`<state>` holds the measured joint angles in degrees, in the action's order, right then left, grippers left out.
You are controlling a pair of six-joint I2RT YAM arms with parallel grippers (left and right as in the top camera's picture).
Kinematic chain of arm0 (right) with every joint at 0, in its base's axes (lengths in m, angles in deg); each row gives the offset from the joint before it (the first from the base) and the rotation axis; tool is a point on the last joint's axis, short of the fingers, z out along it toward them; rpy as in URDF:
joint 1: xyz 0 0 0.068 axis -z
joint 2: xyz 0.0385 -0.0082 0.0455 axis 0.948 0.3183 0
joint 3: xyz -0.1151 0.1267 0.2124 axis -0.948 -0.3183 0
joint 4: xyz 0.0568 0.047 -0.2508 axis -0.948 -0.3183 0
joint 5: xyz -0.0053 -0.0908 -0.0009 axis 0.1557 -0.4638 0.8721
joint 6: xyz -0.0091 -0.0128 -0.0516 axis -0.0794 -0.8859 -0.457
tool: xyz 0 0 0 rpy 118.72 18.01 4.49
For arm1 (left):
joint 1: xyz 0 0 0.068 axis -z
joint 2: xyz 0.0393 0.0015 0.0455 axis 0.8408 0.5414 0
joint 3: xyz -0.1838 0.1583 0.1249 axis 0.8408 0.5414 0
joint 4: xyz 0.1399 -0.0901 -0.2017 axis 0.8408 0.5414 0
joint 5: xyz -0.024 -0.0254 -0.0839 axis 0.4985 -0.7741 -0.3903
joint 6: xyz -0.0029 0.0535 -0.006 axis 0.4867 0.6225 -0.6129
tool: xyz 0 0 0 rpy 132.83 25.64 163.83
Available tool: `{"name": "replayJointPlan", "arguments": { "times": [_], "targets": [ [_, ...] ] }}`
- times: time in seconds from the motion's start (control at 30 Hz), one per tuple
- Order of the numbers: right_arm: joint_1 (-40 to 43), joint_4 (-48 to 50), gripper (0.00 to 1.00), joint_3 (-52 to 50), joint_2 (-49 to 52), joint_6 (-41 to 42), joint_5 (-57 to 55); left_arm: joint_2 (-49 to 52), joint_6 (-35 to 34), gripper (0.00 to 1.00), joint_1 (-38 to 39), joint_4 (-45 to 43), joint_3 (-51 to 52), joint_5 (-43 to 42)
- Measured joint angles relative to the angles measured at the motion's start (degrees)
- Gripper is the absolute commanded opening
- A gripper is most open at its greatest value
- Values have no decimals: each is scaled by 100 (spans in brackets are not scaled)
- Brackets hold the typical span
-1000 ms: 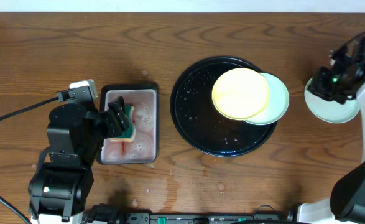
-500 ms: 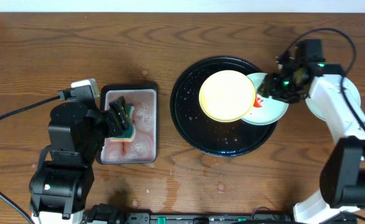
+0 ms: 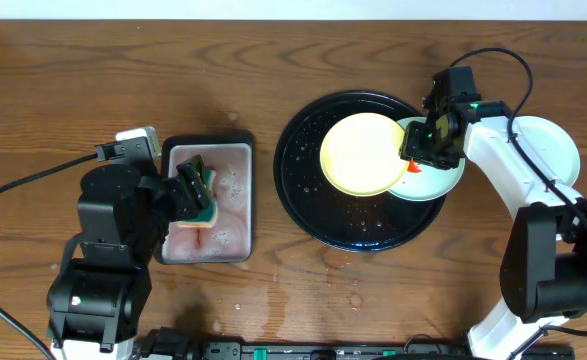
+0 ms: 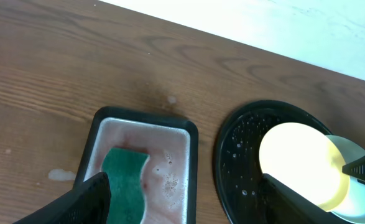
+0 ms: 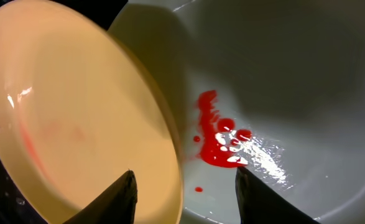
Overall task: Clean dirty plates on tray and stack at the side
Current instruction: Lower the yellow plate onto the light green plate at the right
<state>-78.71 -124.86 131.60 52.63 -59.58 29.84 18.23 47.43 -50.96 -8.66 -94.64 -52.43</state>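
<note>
The right gripper point(image 3: 414, 160) hangs over the right-hand side of the large round glossy black tray point(image 3: 298, 190), which sits on the brown wooden table point(image 3: 123, 80). Its claw is released. In the wrist view the two fingers stand apart on either side of the rim of the small pale yellow round plate point(image 5: 76, 124), one over the yellow face and the other over the plate beside it, with a gap showing on both sides of the rim.

The yellow plate lies inside the black tray, near its centre, and its right edge overlaps the small pale mint-green round plate point(image 3: 441, 178) and casts a shadow on it. This mint-green plate sits at the tray's right edge and juts out past the rim. A wet red sauce smear point(image 5: 221, 142) lies on it just beside the yellow rim. A second mint-green plate point(image 3: 558, 150) rests on the table to the right of the tray, apart from it and partly hidden by the right arm.

The left gripper point(image 4: 188, 199) hovers over the small rectangular black-rimmed tray point(image 4: 145, 117), well to the left of the round one. Its jaws are spread wide and grasp nothing. The green sponge point(image 4: 125, 186) lies in pinkish foamy water in that small tray, just beside one finger
</note>
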Motion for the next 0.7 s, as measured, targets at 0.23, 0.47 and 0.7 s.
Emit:
{"name": "replayJointPlan", "arguments": {
  "times": [0.23,0.47,0.7],
  "targets": [
    [-11,61,4,-9,431,92,55,0,0,75,0,0,0,0],
    [-11,120,1,-9,433,162,151,0,0,75,0,-33,0,0],
    [11,-411,1,299,105,164,92,0,0,75,0,-39,0,0]
  ]
}}
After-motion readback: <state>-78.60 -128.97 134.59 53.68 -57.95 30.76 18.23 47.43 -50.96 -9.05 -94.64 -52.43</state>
